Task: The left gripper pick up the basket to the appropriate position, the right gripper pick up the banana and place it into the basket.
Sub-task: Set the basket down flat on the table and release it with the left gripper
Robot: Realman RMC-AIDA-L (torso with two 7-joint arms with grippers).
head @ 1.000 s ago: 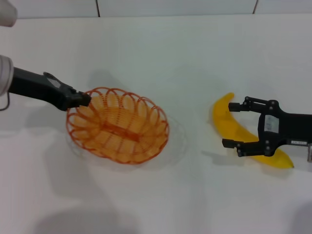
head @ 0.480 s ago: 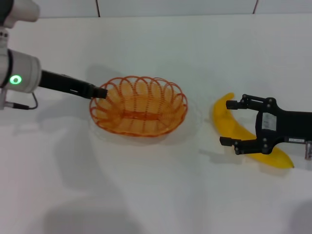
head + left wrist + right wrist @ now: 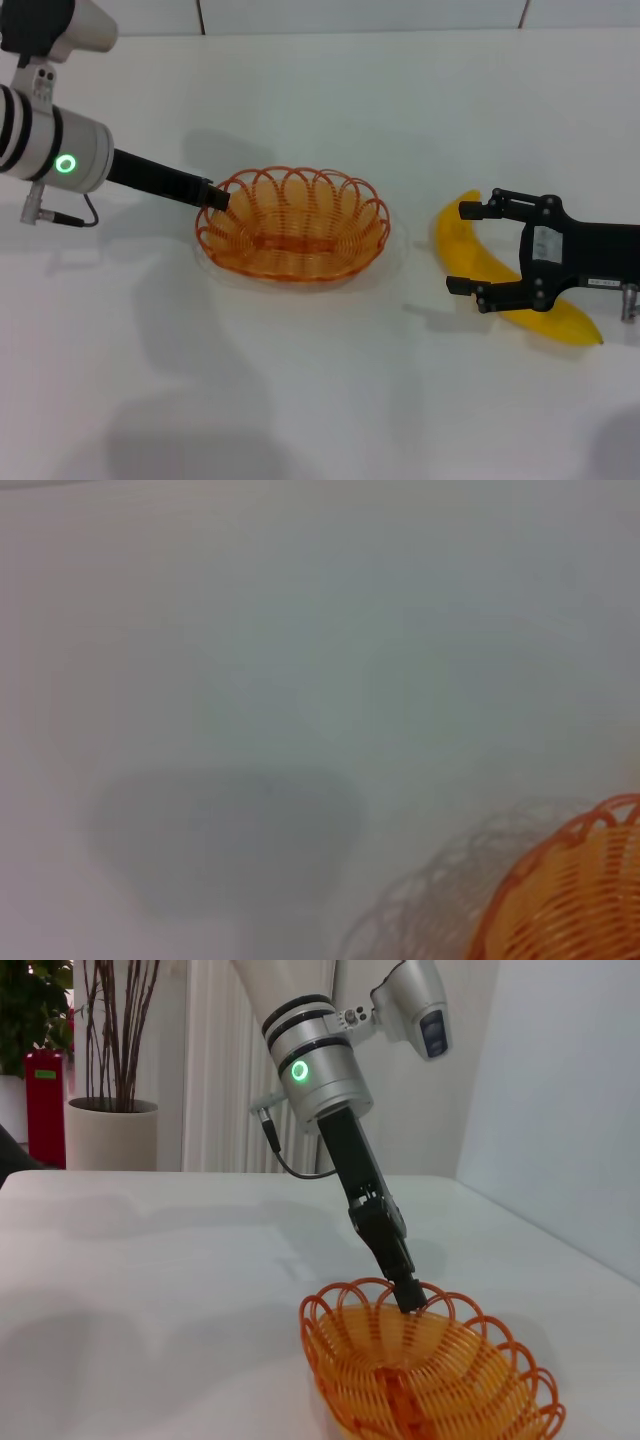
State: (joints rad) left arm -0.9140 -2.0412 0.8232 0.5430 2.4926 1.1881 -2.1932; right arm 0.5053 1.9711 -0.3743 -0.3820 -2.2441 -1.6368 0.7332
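Observation:
The orange wire basket (image 3: 293, 225) is at the table's middle, held by its left rim in my left gripper (image 3: 212, 193), which is shut on the rim. The basket casts a faint offset shadow, so it seems to hang just above the table. It also shows in the left wrist view (image 3: 570, 890) and the right wrist view (image 3: 430, 1370), where the left gripper (image 3: 405, 1295) pinches the rim. The yellow banana (image 3: 480, 262) lies on the table at the right. My right gripper (image 3: 459, 248) is open, its fingers hovering above the banana.
The white table (image 3: 320, 400) ends at a tiled wall at the back. Bare table separates the basket from the banana. In the right wrist view a potted plant (image 3: 110, 1130) and a red object (image 3: 45, 1105) stand beyond the table.
My left gripper has carried the basket to the right and a little farther back, and turned it. My right gripper has shifted slightly left over the banana, still open.

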